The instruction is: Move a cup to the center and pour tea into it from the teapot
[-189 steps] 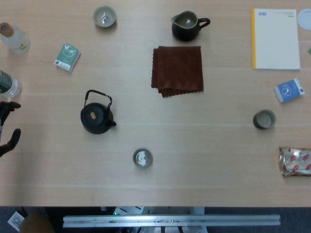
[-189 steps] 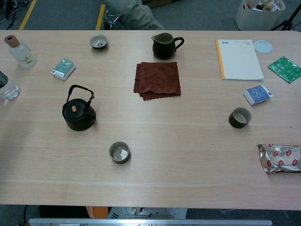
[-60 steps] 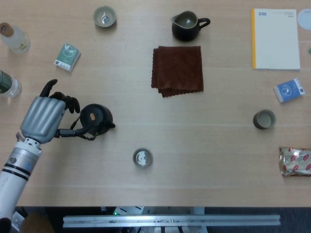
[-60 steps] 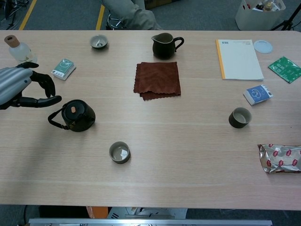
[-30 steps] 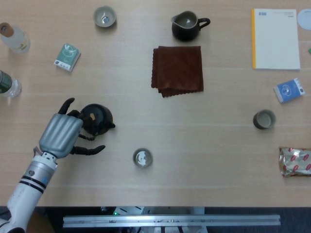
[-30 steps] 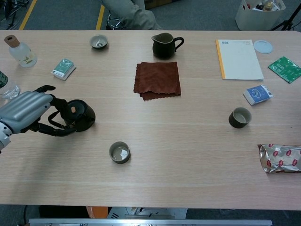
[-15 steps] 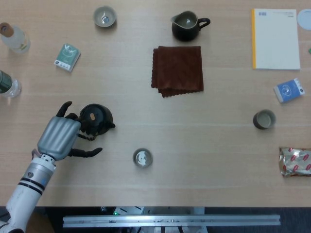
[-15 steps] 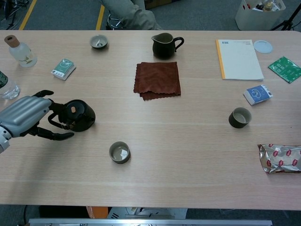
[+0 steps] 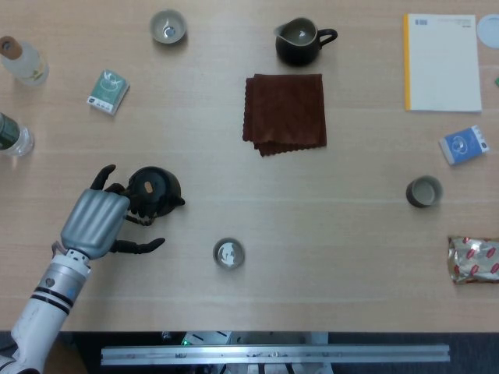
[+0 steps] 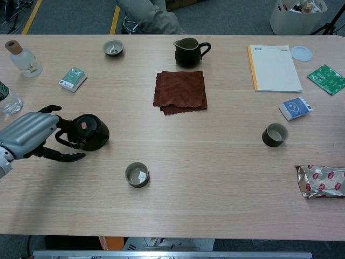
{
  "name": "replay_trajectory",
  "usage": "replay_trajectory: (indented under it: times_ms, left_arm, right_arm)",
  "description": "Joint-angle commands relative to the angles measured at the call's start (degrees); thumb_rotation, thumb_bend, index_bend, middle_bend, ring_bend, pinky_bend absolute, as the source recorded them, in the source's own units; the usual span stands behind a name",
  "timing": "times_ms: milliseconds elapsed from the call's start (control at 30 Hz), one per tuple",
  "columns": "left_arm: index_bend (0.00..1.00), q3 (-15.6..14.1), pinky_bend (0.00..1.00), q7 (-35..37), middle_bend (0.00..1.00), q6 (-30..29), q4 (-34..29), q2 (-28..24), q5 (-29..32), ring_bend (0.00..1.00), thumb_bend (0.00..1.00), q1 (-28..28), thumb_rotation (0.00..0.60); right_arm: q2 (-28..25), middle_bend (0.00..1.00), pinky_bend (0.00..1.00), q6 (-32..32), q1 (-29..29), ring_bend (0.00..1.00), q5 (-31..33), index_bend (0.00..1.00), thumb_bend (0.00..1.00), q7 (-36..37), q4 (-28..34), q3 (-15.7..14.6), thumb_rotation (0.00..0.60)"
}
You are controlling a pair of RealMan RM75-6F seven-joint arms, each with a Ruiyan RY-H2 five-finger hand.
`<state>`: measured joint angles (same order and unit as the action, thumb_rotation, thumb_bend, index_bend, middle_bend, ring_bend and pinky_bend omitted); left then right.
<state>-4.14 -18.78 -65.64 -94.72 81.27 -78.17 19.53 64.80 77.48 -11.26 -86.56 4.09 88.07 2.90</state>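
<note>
The black teapot (image 9: 156,189) (image 10: 91,131) stands on the table at the left, its wire handle tipped down toward its left side. My left hand (image 9: 97,220) (image 10: 28,135) lies just left of it, fingers curled against the handle, thumb stretched out apart below; a firm grip does not show. A grey cup (image 9: 228,254) (image 10: 137,175) stands near the front, right of the teapot. A second cup (image 9: 424,192) (image 10: 275,135) is at the right and a third (image 9: 168,26) (image 10: 113,48) at the far left. My right hand is out of sight.
A dark pitcher (image 9: 300,41) and a folded brown cloth (image 9: 285,113) sit at the far middle. A notebook (image 9: 442,62), blue packet (image 9: 463,145) and foil packet (image 9: 473,259) lie right. Two bottles (image 9: 22,61) (image 9: 14,136) and a green packet (image 9: 107,92) are far left.
My left hand came in from the left edge and reached the teapot, whose handle dropped from upright to the left. Over the last half second nothing has visibly moved.
</note>
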Motion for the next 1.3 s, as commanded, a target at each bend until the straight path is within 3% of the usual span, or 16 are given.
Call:
replay_trajectory:
  times_ms: [33, 1300]
  left_arm:
    - [0.48, 0.0, 0.07, 0.0, 0.47, -0.1, 0.3, 0.2, -0.2, 0.36, 0.11, -0.1, 0.253]
    - [0.48, -0.1, 0.07, 3.4, 0.47, 0.5, 4.0, 2.4, -2.5, 0.36, 0.11, -1.0, 0.266]
  right_arm:
    - [0.0, 0.40, 0.30, 0.0, 0.0, 0.27, 0.0, 0.34, 0.10, 0.1, -0.1, 0.0, 0.600]
    - [-0.4, 0.40, 0.30, 1.1, 0.9, 0.27, -0.1, 0.34, 0.10, 0.8, -0.3, -0.2, 0.600]
